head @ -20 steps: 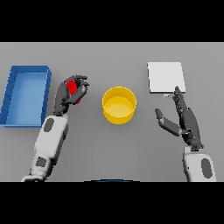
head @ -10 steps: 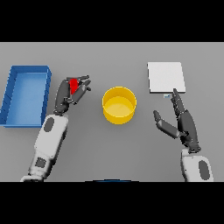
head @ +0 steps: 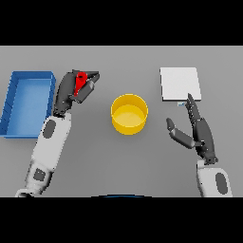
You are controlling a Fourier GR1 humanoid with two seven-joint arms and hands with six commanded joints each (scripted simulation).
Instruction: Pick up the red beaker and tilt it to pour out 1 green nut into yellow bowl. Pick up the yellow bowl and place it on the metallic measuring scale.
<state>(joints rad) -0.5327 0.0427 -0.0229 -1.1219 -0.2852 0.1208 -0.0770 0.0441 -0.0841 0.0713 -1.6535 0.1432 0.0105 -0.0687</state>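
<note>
Red beaker (head: 80, 82), clenched in my left hand's (head: 71, 92) fingers, sits left of the yellow bowl (head: 129, 114); right hand (head: 199, 130) released.

Plain colours on a grey desk (head: 123, 161)

Red beaker (head: 80, 82), yellow bowl (head: 129, 113), blue bin (head: 26, 103), pale white-grey scale (head: 180, 83); each dark robot hand (head: 76, 88) (head: 195, 129) tops a white-and-grey arm.

One beaker (head: 79, 83), one bowl (head: 129, 114), one scale (head: 180, 84), one blue bin (head: 26, 102), two hands: left (head: 71, 90), right (head: 197, 129).
</note>
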